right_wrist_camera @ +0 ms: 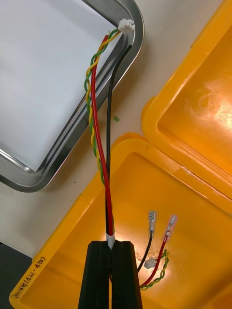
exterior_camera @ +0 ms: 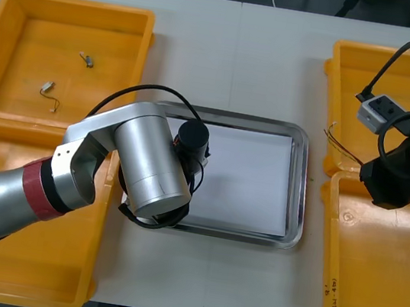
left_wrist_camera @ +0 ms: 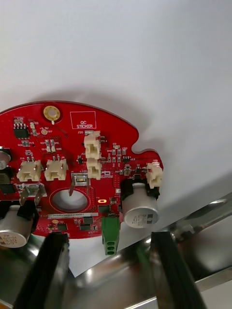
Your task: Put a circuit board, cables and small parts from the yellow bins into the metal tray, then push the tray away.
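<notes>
L pincer open over board w/ "QC STICKER"; R pincer grips cables.

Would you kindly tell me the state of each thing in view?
Metal tray: white inside, not yet pushed away.
Circuit board: lying flat in the metal tray, ungripped.
Red and yellow cable: held near its middle, dangling toward the metal tray's corner.
Left gripper: open, over the circuit board.
Right gripper: shut on the red and yellow cable.
Small metal parts: loose in the left far bin.

Electronics workshop, yellow bins, metal tray
</notes>
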